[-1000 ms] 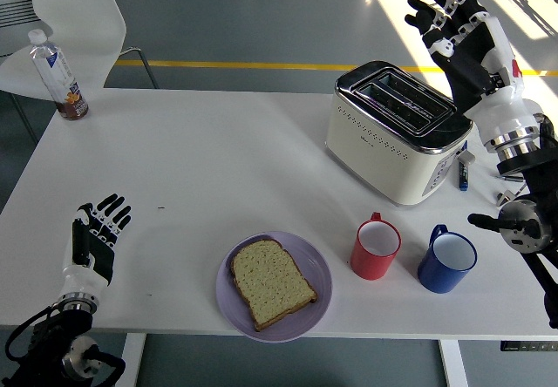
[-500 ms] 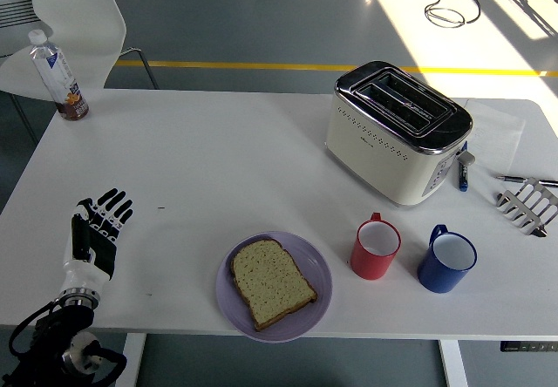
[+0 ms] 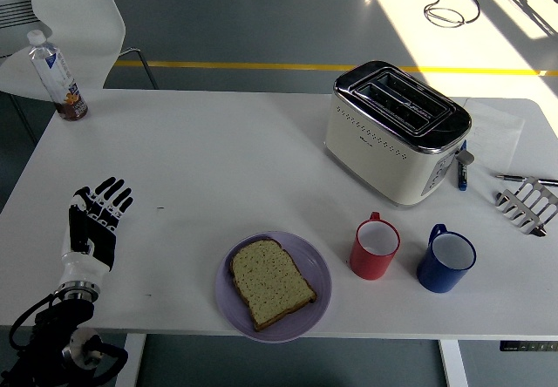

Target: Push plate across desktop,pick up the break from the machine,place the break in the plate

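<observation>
- Left hand (image 3: 94,226): fingers spread, grasping nothing, at near-left table edge.
- Slice of brown bread (image 3: 270,282) lies on round lilac plate (image 3: 318,265), to the hand's right.

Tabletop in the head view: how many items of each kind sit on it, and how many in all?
Toaster: 1
Mugs, red and blue: 2
Purple plate: 1
Bread slice: 1
Bottle: 1
Toast rack: 1
Pens, blue and dark: 2
Total: 9
The left robot hand is held open above the table and is not counted.
</observation>
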`<action>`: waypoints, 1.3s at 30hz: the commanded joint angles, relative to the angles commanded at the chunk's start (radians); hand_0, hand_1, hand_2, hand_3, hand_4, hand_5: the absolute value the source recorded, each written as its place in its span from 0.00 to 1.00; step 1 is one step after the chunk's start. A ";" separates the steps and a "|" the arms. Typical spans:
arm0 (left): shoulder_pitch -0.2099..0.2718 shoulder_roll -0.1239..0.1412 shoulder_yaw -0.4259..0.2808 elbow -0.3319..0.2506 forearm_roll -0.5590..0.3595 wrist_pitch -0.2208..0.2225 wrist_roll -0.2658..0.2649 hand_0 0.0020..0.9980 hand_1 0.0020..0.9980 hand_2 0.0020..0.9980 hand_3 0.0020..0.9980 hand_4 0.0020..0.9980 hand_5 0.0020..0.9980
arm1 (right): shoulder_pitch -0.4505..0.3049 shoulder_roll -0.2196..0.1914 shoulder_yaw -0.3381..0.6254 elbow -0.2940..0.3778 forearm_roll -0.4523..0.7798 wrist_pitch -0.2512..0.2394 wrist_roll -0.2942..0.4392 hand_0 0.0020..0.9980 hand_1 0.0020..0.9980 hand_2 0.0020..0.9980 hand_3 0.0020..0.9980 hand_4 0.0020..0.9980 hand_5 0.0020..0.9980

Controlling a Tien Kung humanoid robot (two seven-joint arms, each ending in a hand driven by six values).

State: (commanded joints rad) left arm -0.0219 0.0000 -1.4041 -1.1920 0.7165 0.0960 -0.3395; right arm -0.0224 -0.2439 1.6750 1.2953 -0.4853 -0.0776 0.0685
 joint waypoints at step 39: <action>-0.001 0.000 -0.017 -0.005 -0.178 -0.030 -0.031 0.82 0.81 0.80 0.66 0.39 0.90 | 0.052 0.036 -0.052 -0.111 -0.031 0.026 -0.015 0.75 0.73 0.74 0.74 0.52 0.46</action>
State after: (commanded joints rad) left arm -0.0226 0.0000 -1.4216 -1.1974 0.5386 0.0657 -0.3708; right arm 0.0297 -0.2084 1.6229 1.1839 -0.5166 -0.0521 0.0539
